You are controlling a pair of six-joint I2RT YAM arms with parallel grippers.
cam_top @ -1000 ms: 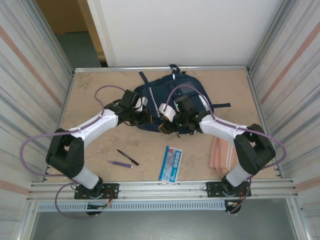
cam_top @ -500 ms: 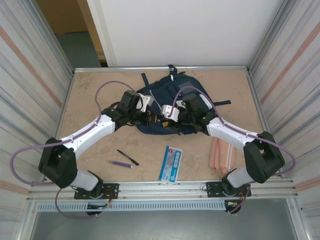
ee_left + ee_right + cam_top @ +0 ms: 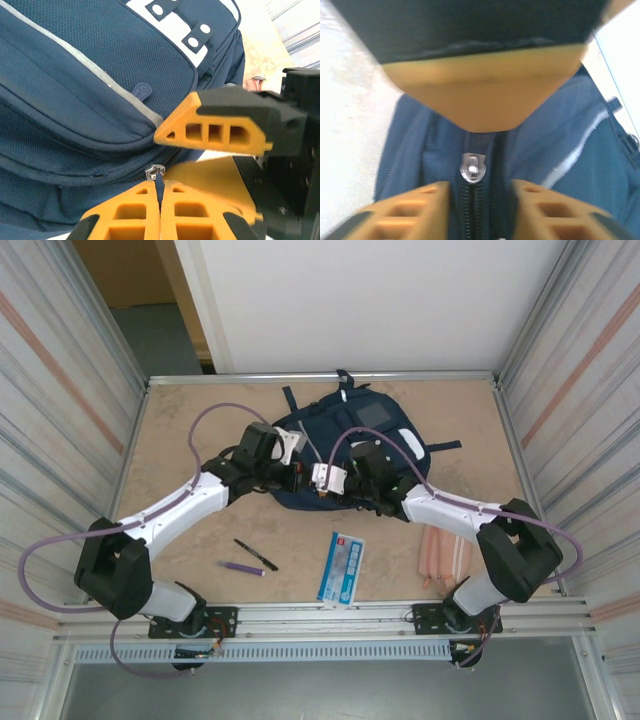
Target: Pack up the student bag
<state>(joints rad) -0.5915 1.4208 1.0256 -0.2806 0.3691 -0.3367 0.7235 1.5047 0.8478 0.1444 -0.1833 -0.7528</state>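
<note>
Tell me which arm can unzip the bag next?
Probably left: the left gripper is shut on the zipper pull of the student bag; the right gripper straddles the zip, jaws apart.

The tan, speckled table has a metal rim on its far and side edges; the navy student bag lies flat on it toward the far middle. Nearer the front, a black pen lies just beside a purple pen; right of them lies a flat blue-and-white packet; a pink pencil case lies further right.
</note>
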